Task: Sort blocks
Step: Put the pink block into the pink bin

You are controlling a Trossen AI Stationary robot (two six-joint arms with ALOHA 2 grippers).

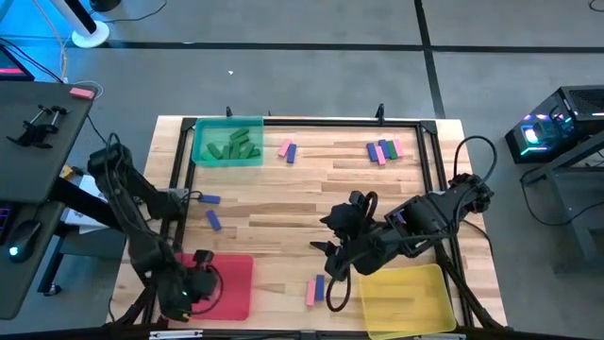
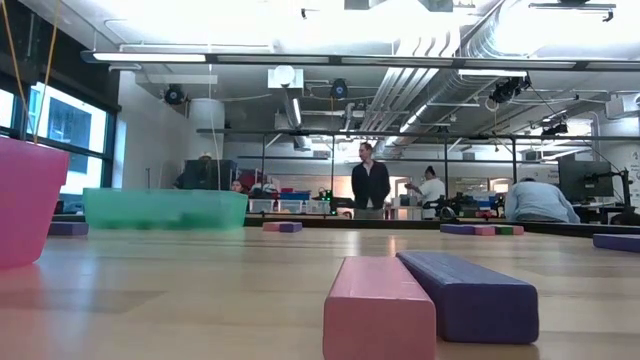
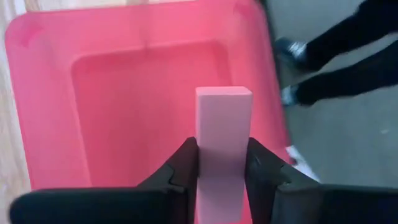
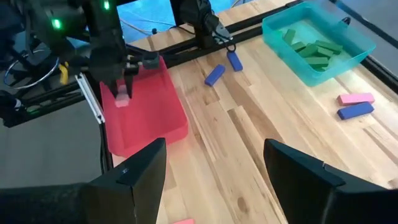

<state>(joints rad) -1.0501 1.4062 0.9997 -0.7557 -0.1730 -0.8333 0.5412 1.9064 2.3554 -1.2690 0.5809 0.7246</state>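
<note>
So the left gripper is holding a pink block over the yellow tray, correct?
Not quite. The left gripper does hold a pink block, but it is over the red tray, not the yellow tray. The left wrist view shows this.

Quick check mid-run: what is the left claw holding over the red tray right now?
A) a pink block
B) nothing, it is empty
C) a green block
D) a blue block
A: the left wrist view shows the left claw clamped on a pink block with the red tray below it; the right wrist view also shows that pink block above the tray.
</note>
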